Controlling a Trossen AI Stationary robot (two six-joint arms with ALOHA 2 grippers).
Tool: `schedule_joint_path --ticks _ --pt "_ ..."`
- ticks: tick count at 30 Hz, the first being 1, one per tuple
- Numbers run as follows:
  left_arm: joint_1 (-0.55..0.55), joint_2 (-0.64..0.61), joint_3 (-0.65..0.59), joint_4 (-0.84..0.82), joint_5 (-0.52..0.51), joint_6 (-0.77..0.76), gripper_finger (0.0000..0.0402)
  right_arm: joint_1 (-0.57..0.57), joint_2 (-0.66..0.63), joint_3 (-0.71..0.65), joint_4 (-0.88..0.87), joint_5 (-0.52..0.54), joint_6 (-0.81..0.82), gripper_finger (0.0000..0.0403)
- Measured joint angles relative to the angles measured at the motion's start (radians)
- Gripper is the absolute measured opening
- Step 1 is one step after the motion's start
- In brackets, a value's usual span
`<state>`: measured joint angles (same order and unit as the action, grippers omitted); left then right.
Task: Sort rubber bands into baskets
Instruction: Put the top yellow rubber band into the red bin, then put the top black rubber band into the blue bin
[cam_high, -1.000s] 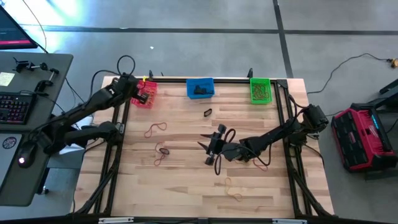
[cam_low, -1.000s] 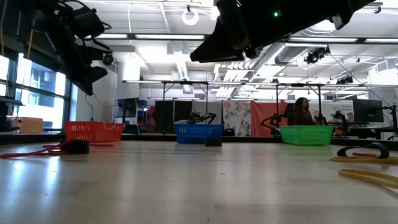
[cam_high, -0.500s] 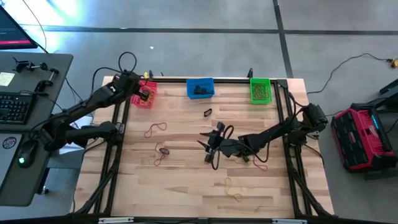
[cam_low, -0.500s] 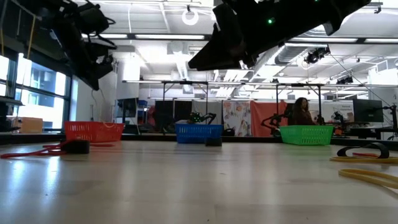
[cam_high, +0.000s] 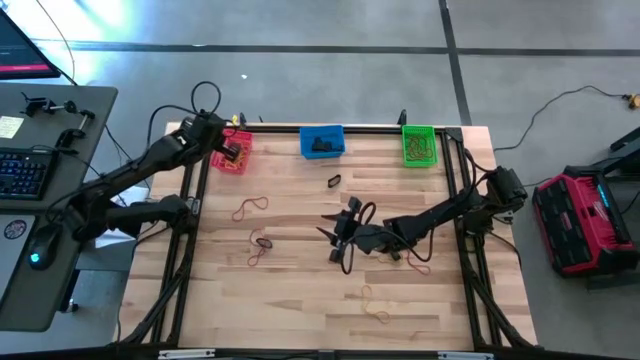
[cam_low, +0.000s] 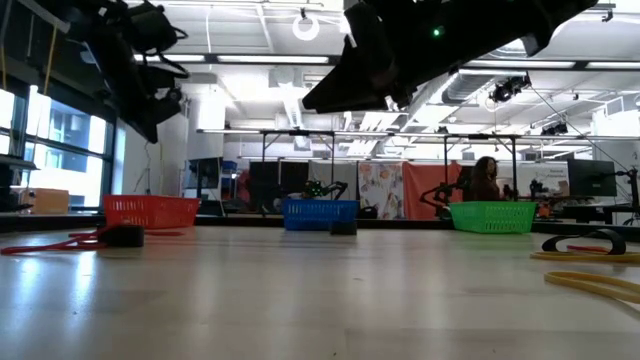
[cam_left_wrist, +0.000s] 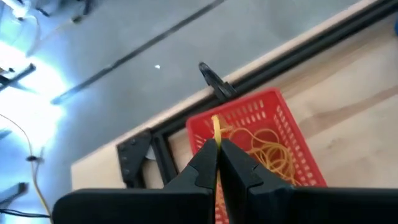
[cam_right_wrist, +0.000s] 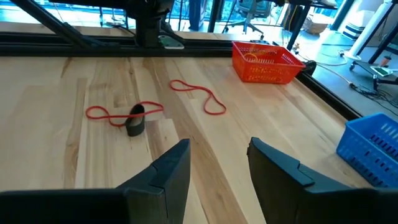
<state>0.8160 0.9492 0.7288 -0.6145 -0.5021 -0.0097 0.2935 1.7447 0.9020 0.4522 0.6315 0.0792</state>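
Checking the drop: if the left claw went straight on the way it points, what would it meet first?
Probably the red-pink plastic mesh basket: the left claw, shut on a thin yellow-tan rubber band, points into it.

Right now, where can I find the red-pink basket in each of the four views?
High view: red-pink basket at the table's far left corner, under the left tool.
Low view: at the left, on the far table edge.
Left wrist view: centre, just beyond the tool's shut tips, yellow bands inside.
Right wrist view: upper right, past a red band.
Shared landmark: the blue basket, the next basket along the same far edge.
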Motion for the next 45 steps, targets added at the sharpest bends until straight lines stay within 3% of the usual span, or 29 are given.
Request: schedule_joint_path --ticks 4,10,22,26,29,34,39,45 --pt "0.0 0.037 -0.017 -0.003 0.057 -0.028 0.0 0.0 0.0 0.0 0.0 0.0 0.0 0.0151" --pt "0.009 0.12 -0.04 0.03 0.065 -0.053 0.0015 0.002 0.0 0.0 0.0 -0.02 0.018 0.0151" --pt "0.005 0.138 -0.04 0.044 0.079 -0.038 0.0133 0.002 0.0 0.0 0.0 -0.023 0.011 0.0151" --pt "-0.021 0.115 -0.04 0.022 0.162 -0.008 0.0154 0.002 0.0 0.0 -0.023 -0.032 0.041 0.0145" --pt "-0.088 0.092 -0.04 0.023 0.197 -0.022 0.0134 0.016 0.0 0.0 -0.069 -0.03 0.06 0.0109" --pt "-0.264 0.036 -0.08 0.181 0.205 -0.038 0.0064 0.053 0.0 0.0 -0.152 -0.044 0.109 0.0012" --pt "-0.442 -0.007 -0.161 0.431 0.206 -0.038 0.001 0.081 0.0 0.0 -0.206 -0.181 0.232 0.0023" --pt "-0.619 -0.019 -0.244 0.682 0.205 0.019 0.0004 0.138 0.0 0.005 -0.297 -0.269 0.363 0.0012"
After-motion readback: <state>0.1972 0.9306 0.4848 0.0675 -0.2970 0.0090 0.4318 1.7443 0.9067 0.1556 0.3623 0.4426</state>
